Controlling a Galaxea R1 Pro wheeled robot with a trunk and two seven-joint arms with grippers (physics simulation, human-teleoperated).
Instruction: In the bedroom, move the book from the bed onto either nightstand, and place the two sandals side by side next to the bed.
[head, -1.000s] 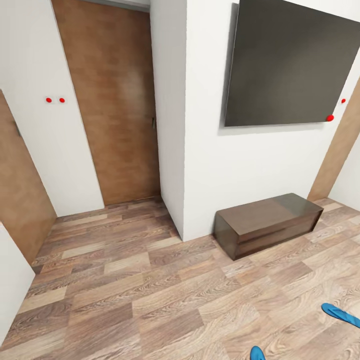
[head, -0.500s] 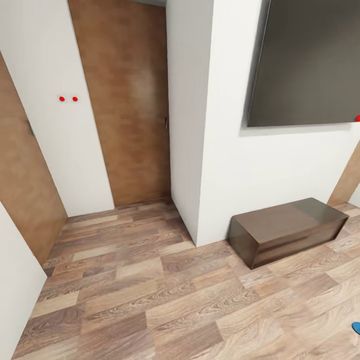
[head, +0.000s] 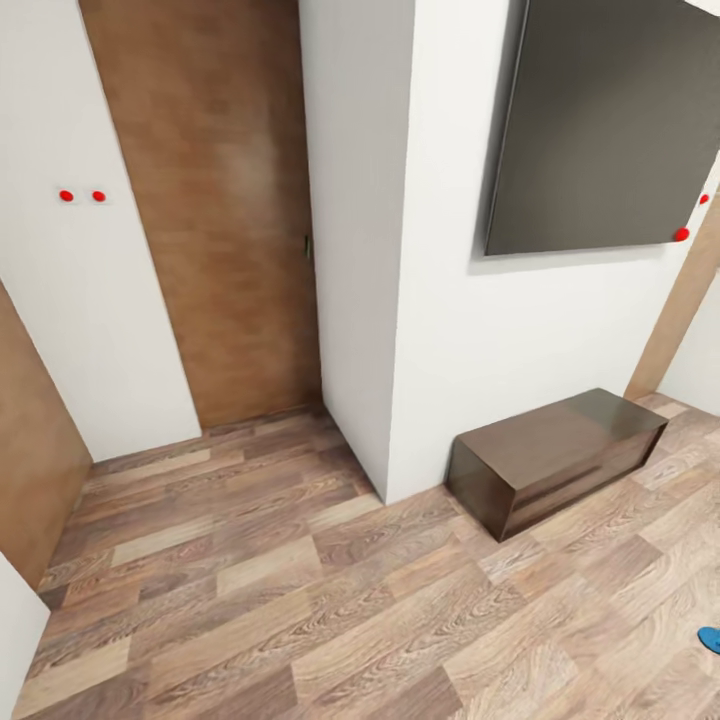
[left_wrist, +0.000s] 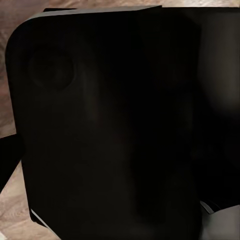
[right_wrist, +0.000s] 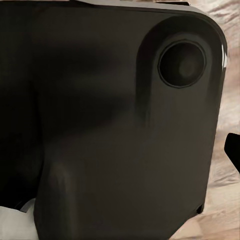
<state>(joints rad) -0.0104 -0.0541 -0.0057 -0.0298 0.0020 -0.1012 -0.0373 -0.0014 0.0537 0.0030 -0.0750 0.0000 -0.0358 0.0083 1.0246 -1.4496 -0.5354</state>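
floor: wood-plank floor (head: 300, 600) in mixed light and mid brown, grained
walls: plain white wall (head: 470, 340)
door: flat brown wooden door (head: 220, 220), faintly mottled
bench: long dark-brown wooden cabinet (head: 555, 455), glossy top
panel: dark grey wall panel (head: 610, 120)
sandal: bright blue sandal edge (head: 711, 638)
dots: small red wall dots (head: 82, 196)

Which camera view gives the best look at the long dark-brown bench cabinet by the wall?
The head view: the bench cabinet sits whole on the wood floor against the white wall, below the dark wall panel. The left and right wrist views show dark robot housing close up with slivers of floor at the edges, nothing of the cabinet.
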